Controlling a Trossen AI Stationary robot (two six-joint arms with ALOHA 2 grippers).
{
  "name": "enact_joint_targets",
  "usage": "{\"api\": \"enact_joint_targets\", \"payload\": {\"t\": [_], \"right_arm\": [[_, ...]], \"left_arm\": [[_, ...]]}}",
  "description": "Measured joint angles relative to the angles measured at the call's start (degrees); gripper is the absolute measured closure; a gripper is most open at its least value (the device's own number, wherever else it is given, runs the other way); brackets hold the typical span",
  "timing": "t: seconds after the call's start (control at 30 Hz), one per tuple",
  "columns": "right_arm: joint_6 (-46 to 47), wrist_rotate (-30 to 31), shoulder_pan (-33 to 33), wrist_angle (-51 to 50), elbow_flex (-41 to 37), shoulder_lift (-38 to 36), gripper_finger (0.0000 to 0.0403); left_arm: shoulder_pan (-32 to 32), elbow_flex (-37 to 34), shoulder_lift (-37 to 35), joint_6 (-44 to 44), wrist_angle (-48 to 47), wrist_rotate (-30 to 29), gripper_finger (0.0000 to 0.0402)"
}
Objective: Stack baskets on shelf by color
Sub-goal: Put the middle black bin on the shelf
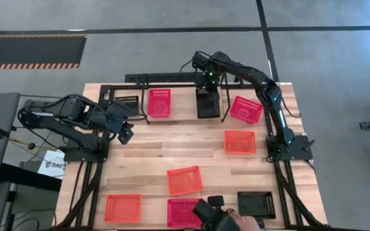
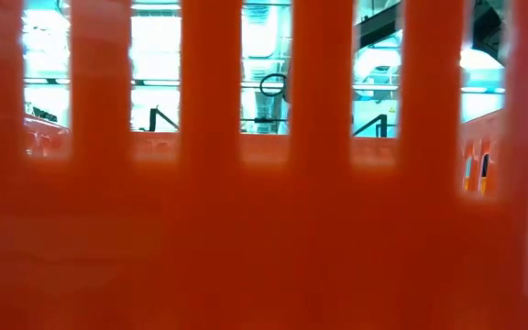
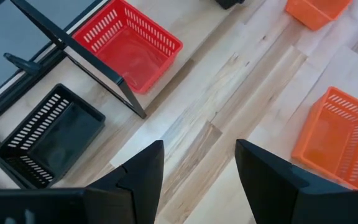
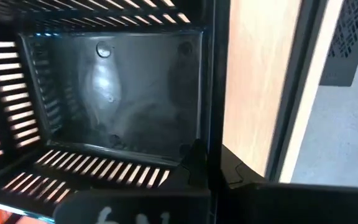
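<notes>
The shelf [image 1: 172, 78] stands along the table's far edge. On it rests a red basket [image 1: 160, 102], and left of the shelf stands a black basket, bottoms down. A second black basket [image 1: 208, 104] is at the shelf's right end, with my right gripper [image 1: 207, 86] shut on it from above. My left gripper [image 1: 126, 132] hangs open over bare tabletop near the shelf's left part, touching nothing. Its wrist view shows the red basket [image 3: 129, 43], the black basket [image 3: 48, 134] and an orange basket [image 3: 340, 143]. My right gripper has the black basket by one side wall [image 4: 207, 118], near its top edge. One finger [image 4: 196, 163] shows inside the basket; the other shows outside its wall. The fingers point down. Whether the basket's bottom rests on the shelf board, I cannot tell.
A pink-red basket [image 1: 245, 109] lies right of the shelf. Orange baskets [image 1: 239, 141] [image 1: 185, 179] sit mid-table. At the near edge are an orange-red basket [image 1: 122, 206], a red one [image 1: 184, 212], a black one [image 1: 256, 203] and a person's hand [image 1: 236, 221]. An orange basket wall [image 2: 264, 229] fills the low view.
</notes>
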Motion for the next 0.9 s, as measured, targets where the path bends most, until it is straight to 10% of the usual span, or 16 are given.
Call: {"api": "enact_joint_targets", "payload": {"t": [0.9], "right_arm": [[2.6,-0.3,-1.6,1.0,0.0,0.0,0.0351]], "left_arm": [[0.0,0.0,0.0,0.0,-0.1,0.2,0.0215]]}}
